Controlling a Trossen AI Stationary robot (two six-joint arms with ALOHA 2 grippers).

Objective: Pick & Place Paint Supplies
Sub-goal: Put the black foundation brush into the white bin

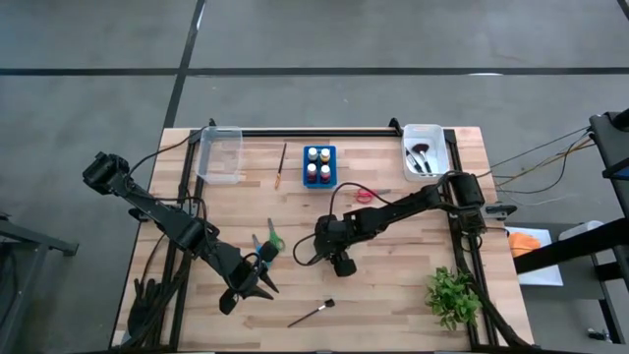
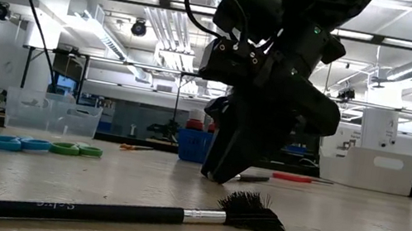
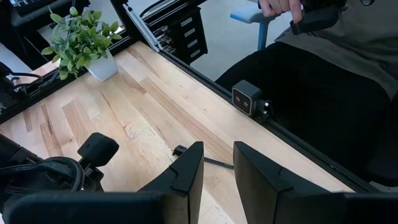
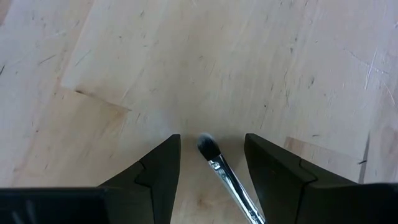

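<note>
**Right gripper poised over a small brush at centre frame**

While I watch the high view, my right gripper sits just below centre, pointed down at the table; its wrist view shows the jaws apart with a small brush lying between them, not yet pinched, so I judge I am lined up to close on it; my left gripper waits at lower left, jaws parted and holding nothing, beside the scissors; a dark-handled brush lies near the bottom edge; the bin at upper right already holds brushes, likely the drop-off.
</note>
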